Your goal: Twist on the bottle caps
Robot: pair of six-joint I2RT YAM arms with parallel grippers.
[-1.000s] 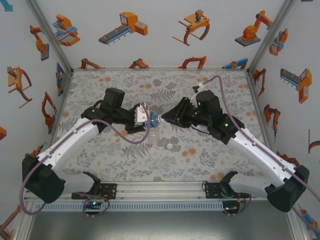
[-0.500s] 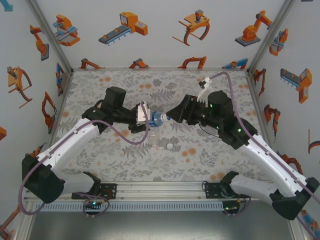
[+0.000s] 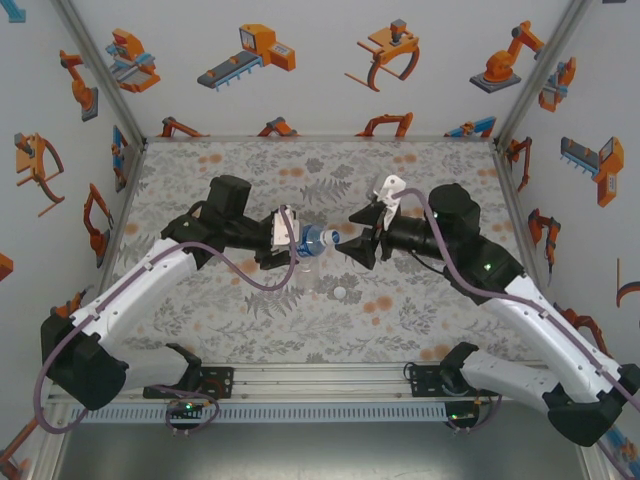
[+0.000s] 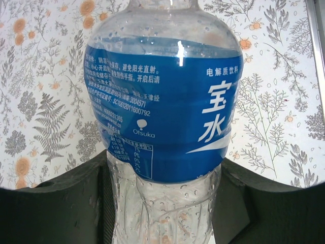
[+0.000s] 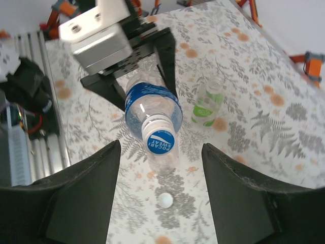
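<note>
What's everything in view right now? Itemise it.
blue-label bottle: 1, clear with blue label, held off the table on its side, neck towards the right arm
cap on that bottle: 1, blue and white, sitting on its neck
green-label bottle: 1, clear with green label, upright on the table
loose cap: 1, white, on the table below the held bottle
table cover: 1, grey floral with orange blotches
robot-arm prints: several, orange and blue, on the white walls
left end effector: 1, black, shut on the blue-label bottle
right end effector: 1, black, open, facing the capped neck
</note>
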